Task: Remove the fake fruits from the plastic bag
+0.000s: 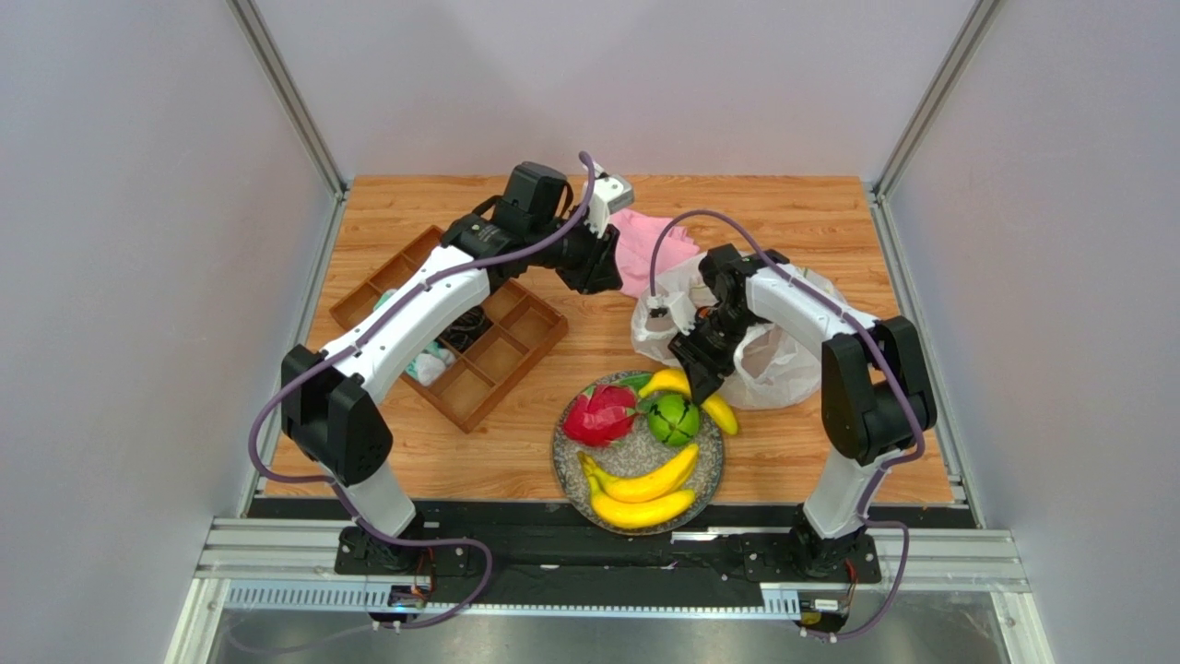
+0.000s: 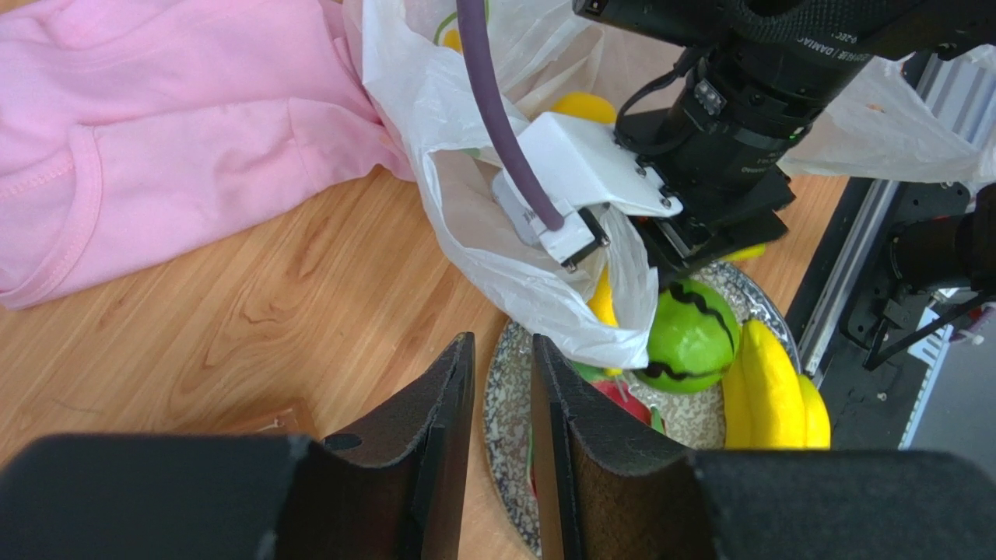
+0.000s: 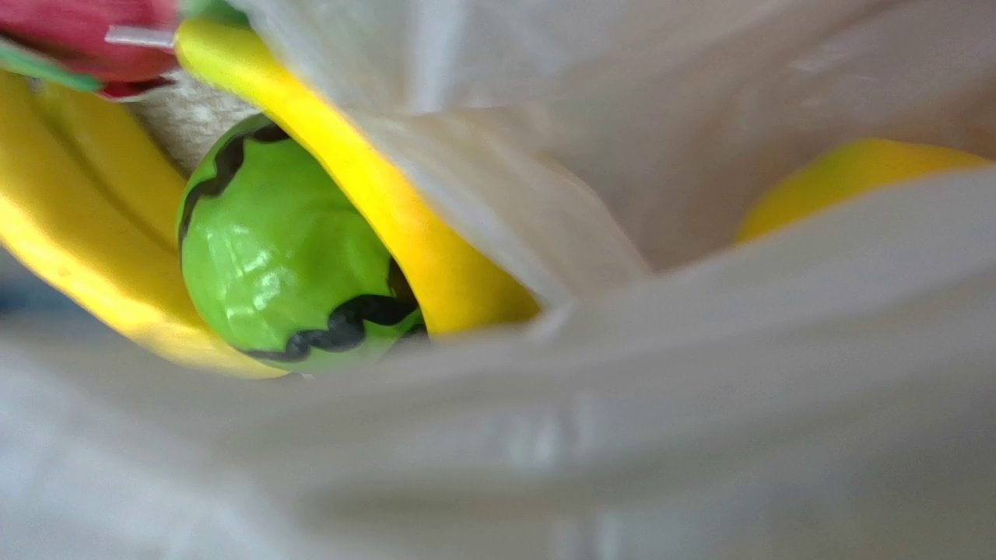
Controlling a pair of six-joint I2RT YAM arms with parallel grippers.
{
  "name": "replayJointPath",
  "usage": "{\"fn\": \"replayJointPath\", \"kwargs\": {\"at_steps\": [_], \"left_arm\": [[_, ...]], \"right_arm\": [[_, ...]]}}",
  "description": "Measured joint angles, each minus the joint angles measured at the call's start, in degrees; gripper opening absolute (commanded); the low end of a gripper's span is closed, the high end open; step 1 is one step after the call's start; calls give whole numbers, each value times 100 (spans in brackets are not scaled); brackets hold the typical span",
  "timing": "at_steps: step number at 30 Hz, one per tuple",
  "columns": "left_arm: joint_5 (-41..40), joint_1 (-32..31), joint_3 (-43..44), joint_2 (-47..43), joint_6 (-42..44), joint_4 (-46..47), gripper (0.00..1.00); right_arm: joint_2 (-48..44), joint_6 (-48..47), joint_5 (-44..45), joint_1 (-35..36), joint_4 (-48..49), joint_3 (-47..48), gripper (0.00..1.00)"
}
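The plastic bag lies crumpled right of the speckled plate. A dragon fruit, a green round fruit and two bananas rest on the plate. My right gripper hangs at the plate's far edge, partly open over another banana, with bag film draped over its jaws. A yellow fruit shows inside the bag. My left gripper hovers behind the plate, narrowly open with nothing between its fingers.
A pink cloth lies at the back, against the bag. A brown compartment tray with small white items sits at the left, under my left arm. Metal frame posts and grey walls close in the table's sides.
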Motion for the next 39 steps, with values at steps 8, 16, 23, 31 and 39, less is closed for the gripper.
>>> {"fn": "replayJointPath", "kwargs": {"at_steps": [8,16,23,31,39], "left_arm": [[107,-2,48,107,-20,20,33],[109,-2,164,188,-15,33,64],[354,-2,197,197,101,17,95],[1307,-79,68,146,1196,-341,97],[785,-496,-1108,-400,1965,-168,95]], "right_arm": [[345,140,-542,55,-603,111,100],[-39,-221,-861,-278,-1147,826,100],[-1272,-776,-1226,-376,-1137,2524,100],[-1589,-413,-942,-457,-1239,1978,68],[-376,-48,92,-997,-960,1075,100]]}}
